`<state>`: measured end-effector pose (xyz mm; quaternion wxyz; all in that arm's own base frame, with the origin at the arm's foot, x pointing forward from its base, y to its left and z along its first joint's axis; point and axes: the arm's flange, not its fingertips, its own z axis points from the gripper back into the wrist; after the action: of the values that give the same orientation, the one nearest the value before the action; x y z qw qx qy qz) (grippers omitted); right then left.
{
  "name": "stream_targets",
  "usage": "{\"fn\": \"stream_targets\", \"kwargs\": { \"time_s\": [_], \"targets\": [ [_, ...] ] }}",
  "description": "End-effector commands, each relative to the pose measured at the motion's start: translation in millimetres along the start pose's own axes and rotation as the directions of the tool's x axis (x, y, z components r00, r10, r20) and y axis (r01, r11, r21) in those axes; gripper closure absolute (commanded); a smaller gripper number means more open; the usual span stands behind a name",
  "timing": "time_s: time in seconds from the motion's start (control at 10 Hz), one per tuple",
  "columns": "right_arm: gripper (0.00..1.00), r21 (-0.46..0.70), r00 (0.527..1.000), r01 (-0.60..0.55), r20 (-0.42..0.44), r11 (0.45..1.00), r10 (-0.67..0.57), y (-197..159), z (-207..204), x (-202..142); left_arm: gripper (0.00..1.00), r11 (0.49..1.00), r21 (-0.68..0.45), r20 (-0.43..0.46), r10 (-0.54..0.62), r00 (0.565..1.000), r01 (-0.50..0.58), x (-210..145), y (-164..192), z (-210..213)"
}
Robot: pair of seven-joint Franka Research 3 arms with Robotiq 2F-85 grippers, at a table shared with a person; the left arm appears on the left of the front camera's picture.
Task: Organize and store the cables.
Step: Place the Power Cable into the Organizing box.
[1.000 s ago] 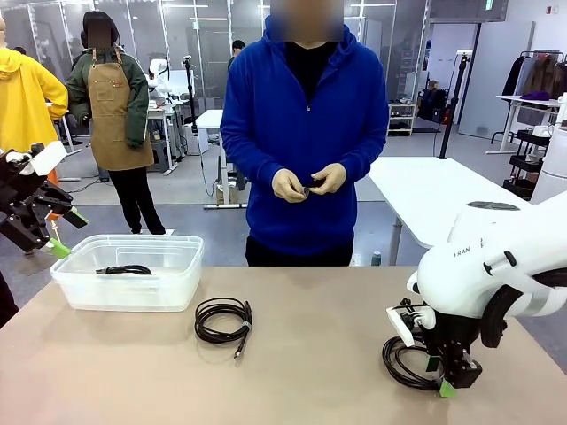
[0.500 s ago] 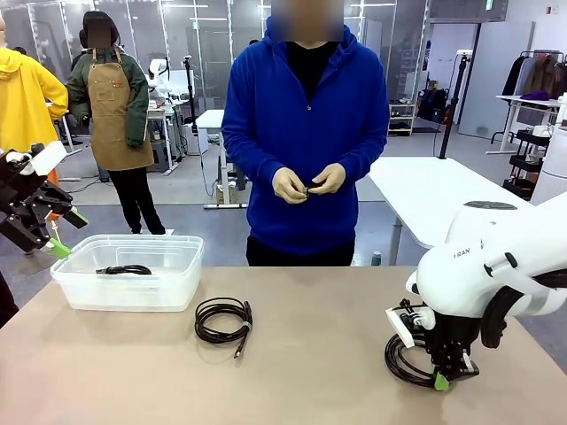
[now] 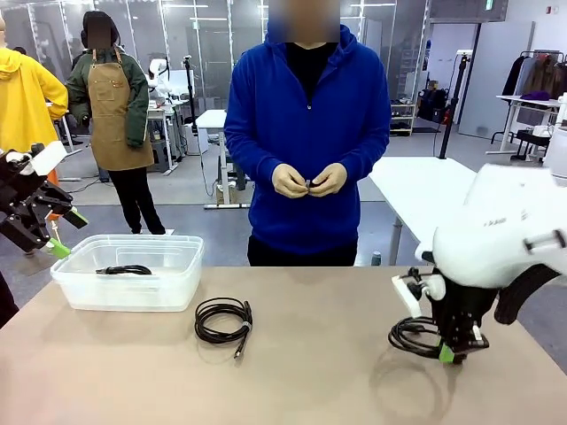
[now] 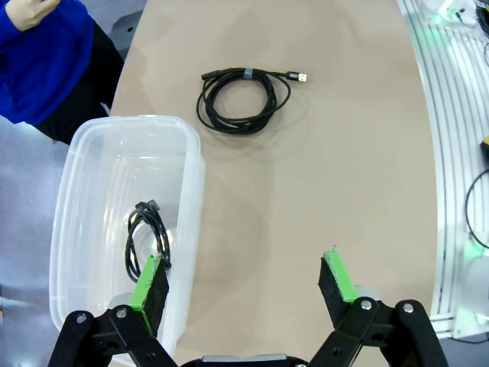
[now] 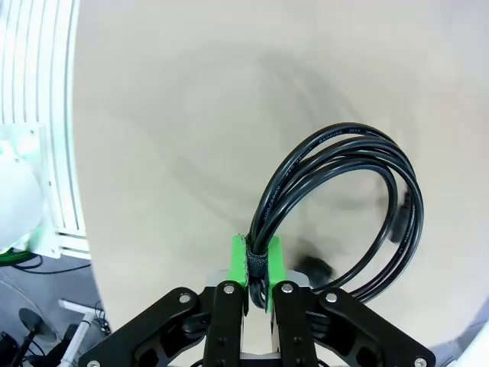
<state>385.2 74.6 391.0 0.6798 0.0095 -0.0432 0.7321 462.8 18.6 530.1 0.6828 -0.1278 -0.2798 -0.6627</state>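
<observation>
- Cord coil (image 5: 344,145) now clamped in right gripper (image 5: 256,252) jaws — lifted off table (image 3: 292,381), no longer lying flat.
- Left gripper (image 4: 244,277) jaws wide, empty.
- Pick done; plastic bin (image 4: 197,199) next, probably.

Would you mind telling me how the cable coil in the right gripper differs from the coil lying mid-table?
The held coil is clamped in the shut right gripper; the mid-table coil is untouched. The held coil hangs off the table, its shadow beneath; the mid-table coil lies flat on it. Both are thin black cords wound in rings.
</observation>
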Motion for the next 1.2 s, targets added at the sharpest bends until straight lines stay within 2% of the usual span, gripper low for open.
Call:
{"fn": "stream_targets", "kwargs": {
  "time_s": [0.0,0.1,0.3,0.5,0.7,0.9,1.1],
  "targets": [
    [0.96,-0.032,0.999,0.03,0.033,0.999,-0.029,31.5,27.1,17.1,0.0,1.0,0.002,-0.001,-0.001,1.0,0.001,0.9,0.2,0.5],
    [0.96,-0.035,0.999,0.031,0.04,0.999,-0.029,27.6,35.0,30.8,0.0,1.0,0.002,-0.001,-0.001,1.0,0.001,0.9,0.2,0.5],
    [0.96,-0.03,0.99,0.065,0.124,0.997,-0.061,13.0,39.8,68.4,0.0,1.0,0.002,-0.001,-0.001,1.0,0.001,0.9,0.2,0.5],
    [0.96,-0.007,0.977,0.037,0.212,0.999,-0.034,-0.7,31.6,106.2,0.0,1.0,0.002,-0.001,-0.001,1.0,0.001,0.9,0.2,0.5],
    [0.96,0.016,0.958,-0.031,0.287,0.999,0.025,-9.5,11.1,145.9,0.0,1.0,0.002,-0.001,-0.001,1.0,0.001,0.9,0.2,0.5],
    [0.96,0.002,0.949,-0.042,0.314,0.999,0.039,-11.8,-14.0,180.8,0.0,1.0,0.002,-0.001,-0.001,1.0,0.001,0.9,0.2,0.5],
    [0.96,0.038,0.951,-0.014,0.309,0.999,0.001,-11.2,-51.4,201.7,0.0,1.0,0.002,-0.001,-0.001,1.0,0.001,0.9,0.2,0.5]
  ]
}}
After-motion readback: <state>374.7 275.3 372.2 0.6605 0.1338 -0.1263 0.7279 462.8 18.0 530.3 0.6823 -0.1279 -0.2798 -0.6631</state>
